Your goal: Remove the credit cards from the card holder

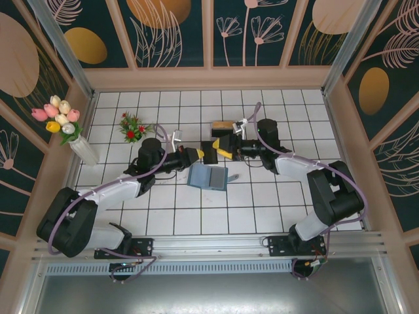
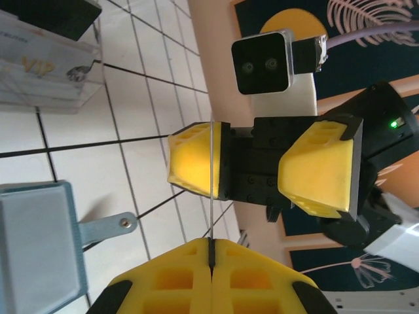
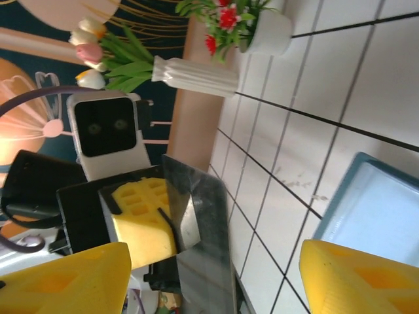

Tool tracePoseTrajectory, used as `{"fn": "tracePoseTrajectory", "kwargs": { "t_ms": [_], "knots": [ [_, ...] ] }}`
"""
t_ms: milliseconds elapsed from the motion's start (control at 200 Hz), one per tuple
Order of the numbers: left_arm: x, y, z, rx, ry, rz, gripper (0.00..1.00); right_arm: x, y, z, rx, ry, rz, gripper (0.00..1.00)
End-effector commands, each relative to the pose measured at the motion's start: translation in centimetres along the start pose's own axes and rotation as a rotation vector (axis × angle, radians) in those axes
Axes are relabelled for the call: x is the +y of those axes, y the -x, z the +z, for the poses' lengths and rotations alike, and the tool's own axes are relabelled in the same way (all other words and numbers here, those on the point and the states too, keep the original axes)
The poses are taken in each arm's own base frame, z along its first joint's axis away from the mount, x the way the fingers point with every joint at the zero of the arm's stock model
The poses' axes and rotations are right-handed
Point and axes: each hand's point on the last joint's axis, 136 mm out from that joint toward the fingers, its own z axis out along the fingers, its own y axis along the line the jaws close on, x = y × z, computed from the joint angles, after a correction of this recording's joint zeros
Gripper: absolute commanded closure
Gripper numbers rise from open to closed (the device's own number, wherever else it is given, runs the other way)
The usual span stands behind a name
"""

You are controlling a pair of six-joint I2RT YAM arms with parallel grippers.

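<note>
My left gripper (image 1: 198, 156) is shut on a thin dark glossy credit card (image 1: 209, 152) held above the tiles. In the left wrist view that card (image 2: 213, 183) shows edge-on, rising from the closed yellow fingertips (image 2: 196, 261). My right gripper (image 1: 221, 148) faces it from the right, jaws open. The card (image 3: 203, 255) stands between the right gripper's yellow fingers (image 3: 65, 281), nearer the left one and gripped by neither. The card holder (image 1: 208, 176) lies open on the floor just below both grippers, showing its grey-blue inside (image 2: 36, 242) (image 3: 373, 209).
A grey stand (image 1: 224, 125) with tan top and black insert sits just behind the grippers, and a "VIP" card shows in it (image 2: 46, 65). A small red-flower pot (image 1: 132, 127) and a white tulip vase (image 1: 82, 147) stand at the left. Wooden walls ring the tiled floor.
</note>
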Motion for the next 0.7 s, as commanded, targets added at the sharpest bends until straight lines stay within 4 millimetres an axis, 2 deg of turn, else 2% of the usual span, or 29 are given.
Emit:
{"fn": "tracePoseTrajectory", "kwargs": {
  "t_ms": [0, 220, 365, 460, 590, 696],
  "knots": [
    [-3.7, 1.4, -0.5, -0.046, -0.123, 0.028, 1.0, 3.9, 0.1, -0.2, 0.016, 0.117, -0.085, 0.31],
    [-3.6, 1.3, -0.7, -0.054, -0.127, 0.014, 1.0, 5.9, 0.1, -0.2, -0.003, 0.175, -0.094, 0.37],
    [-3.3, 1.1, -1.0, -0.063, -0.122, 0.011, 1.0, 6.1, 0.0, 0.1, -0.031, 0.181, -0.064, 0.45],
    [-3.1, 1.0, -1.0, -0.062, -0.117, 0.01, 1.0, 6.2, -0.2, 0.0, -0.03, 0.186, -0.061, 0.55],
    [-3.1, 1.0, -1.0, -0.063, -0.119, 0.013, 1.0, 5.7, -0.4, 0.1, -0.015, 0.161, -0.05, 0.75],
    [-3.1, 1.1, -1.0, -0.064, -0.116, 0.014, 1.0, 5.6, -0.4, 0.1, -0.015, 0.15, -0.051, 0.86]
  ]
}}
